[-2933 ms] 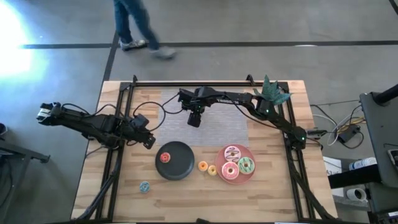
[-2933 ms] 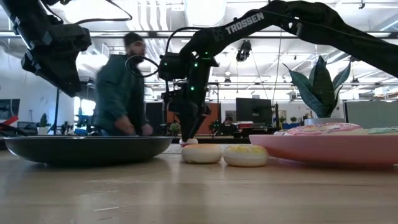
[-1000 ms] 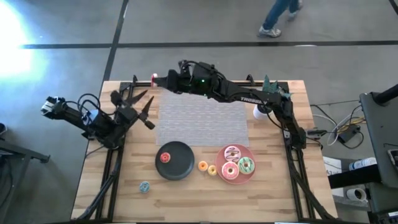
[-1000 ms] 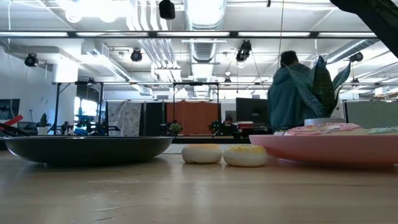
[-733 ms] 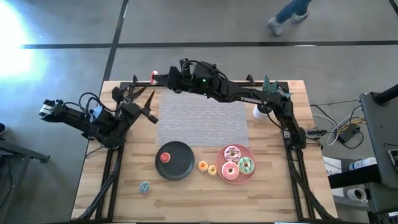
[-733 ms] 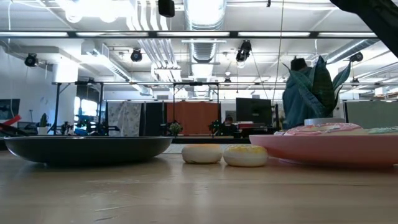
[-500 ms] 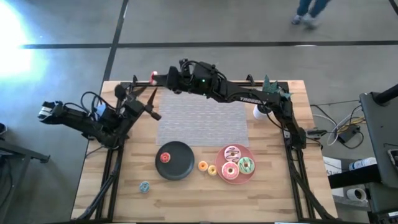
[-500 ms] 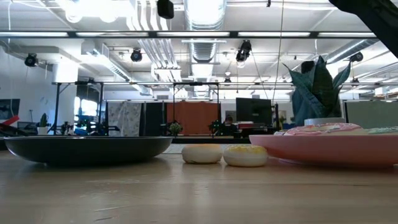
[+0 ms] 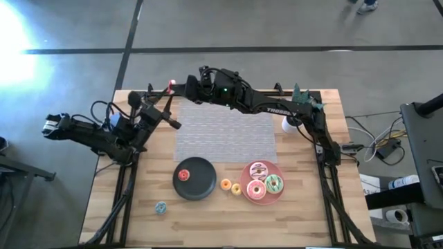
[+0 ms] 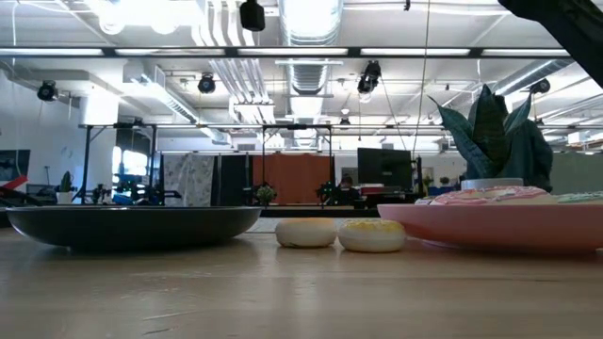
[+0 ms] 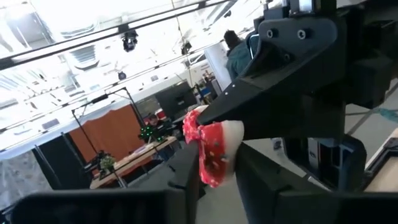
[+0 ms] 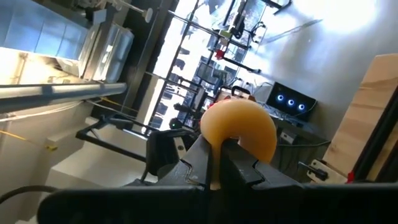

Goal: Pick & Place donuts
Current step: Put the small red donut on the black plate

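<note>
1. Your right claw pinches a red-and-white donut above the bench's far left corner.
2. Your left claw is nearly closed, with that donut between its fingertips; you cannot tell whether its fingers touch it.
3. A red donut lies on the black plate.
4. Orange and yellow donuts sit between the plates.
5. Three frosted donuts fill the pink plate.
6. The teal donut lies near the bench's front edge.

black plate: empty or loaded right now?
Loaded: in the high view one red donut lies on the black plate, nothing else. The low view shows only its rim.
</note>
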You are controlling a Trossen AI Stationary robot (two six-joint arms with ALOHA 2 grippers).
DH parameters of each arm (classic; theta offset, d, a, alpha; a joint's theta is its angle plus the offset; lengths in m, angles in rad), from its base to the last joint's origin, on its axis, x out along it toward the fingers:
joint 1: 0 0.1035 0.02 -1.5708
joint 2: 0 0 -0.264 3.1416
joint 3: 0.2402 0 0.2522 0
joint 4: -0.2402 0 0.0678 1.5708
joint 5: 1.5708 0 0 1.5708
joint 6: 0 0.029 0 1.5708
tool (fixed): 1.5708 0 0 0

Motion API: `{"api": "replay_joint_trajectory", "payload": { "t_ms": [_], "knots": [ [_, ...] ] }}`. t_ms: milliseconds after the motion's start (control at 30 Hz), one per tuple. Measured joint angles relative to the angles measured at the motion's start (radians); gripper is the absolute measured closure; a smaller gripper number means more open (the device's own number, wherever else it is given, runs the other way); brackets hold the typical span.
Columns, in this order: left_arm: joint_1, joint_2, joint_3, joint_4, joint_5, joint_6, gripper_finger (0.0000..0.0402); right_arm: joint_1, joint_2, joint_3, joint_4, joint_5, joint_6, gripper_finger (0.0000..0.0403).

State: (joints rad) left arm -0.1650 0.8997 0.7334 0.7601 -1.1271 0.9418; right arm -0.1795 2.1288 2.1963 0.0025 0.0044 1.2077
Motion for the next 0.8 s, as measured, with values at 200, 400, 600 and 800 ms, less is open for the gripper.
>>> {"api": "replay_joint_trajectory", "payload": {
  "t_ms": [200, 400, 600, 800],
  "knots": [
    [0.000, 0.005, 0.000, 0.000, -0.016, 0.001, 0.0395, 0.000, 0.000, 0.000, -0.005, 0.000, -0.053, 0.0381],
    [0.000, 0.007, 0.001, 0.002, -0.025, 0.001, 0.0396, 0.000, 0.000, 0.000, -0.027, 0.000, -0.211, 0.0312],
    [0.000, 0.008, 0.000, -0.014, -0.042, 0.001, 0.0397, 0.000, -0.018, 0.000, -0.134, -0.005, -0.287, 0.0229],
    [0.000, 0.007, 0.000, -0.073, -0.115, -0.003, 0.0397, -0.002, -0.074, -0.002, -0.333, -0.046, -0.426, 0.0182]
  ]
}}
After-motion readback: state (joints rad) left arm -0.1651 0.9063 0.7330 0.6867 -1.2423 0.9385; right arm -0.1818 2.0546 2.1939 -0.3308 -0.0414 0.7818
